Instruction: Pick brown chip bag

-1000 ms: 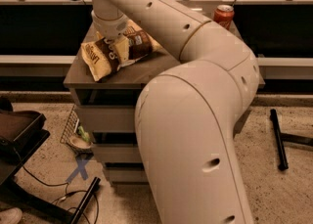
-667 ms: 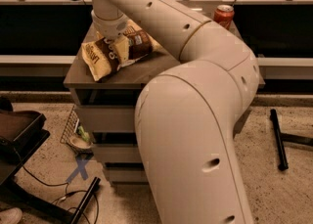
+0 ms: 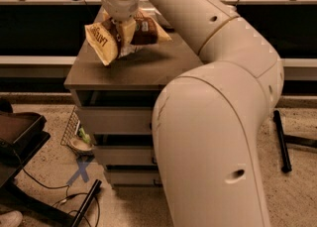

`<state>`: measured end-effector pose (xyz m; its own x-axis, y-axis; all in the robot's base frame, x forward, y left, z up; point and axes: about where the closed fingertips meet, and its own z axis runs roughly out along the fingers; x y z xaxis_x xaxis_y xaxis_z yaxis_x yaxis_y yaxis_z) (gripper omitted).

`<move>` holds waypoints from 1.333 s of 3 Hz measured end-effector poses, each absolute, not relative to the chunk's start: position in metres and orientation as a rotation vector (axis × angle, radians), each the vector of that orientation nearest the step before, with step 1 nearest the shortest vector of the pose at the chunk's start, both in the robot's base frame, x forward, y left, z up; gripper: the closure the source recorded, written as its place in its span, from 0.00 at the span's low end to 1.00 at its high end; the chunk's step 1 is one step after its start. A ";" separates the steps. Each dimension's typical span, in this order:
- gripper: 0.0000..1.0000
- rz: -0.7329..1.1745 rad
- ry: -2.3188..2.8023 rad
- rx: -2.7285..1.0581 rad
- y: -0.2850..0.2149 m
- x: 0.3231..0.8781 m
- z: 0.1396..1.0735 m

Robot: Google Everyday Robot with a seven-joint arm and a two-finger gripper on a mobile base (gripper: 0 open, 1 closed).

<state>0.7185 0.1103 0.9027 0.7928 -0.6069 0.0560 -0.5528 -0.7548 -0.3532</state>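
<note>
Camera view: we see the tool (image 3: 122,31) toward eleven o'clock in the frame, hanging from the wrist over the back-left part of the bench (image 3: 143,70). Its pale fingers (image 3: 125,28) are clamped on the brown chip bag (image 3: 141,31), pinching it near the middle so that the foil bunches around them.

The bag hangs tilted. Its tan-yellow end with lettering droops toward seven o'clock from the tool, and its dark brown part with the other tan end points toward three o'clock. We cannot tell whether the drooping corner touches the bench top or hangs just above it.

The big white arm (image 3: 213,122) fills the frame from five o'clock up to twelve o'clock and hides the right side of the bench. Under the bench top we see a stack of drawers (image 3: 116,122). On the floor, a blue tape cross (image 3: 80,171) lies at eight o'clock, with a wire basket (image 3: 72,129) just above it, beside the drawers. A black bar (image 3: 281,139) lies at four o'clock, well apart from the bench.
</note>
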 end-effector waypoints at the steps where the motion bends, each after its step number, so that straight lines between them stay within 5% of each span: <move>1: 1.00 -0.281 0.819 -2.568 0.097 0.721 0.951; 4: 1.00 -0.305 0.719 -2.359 0.065 0.724 1.008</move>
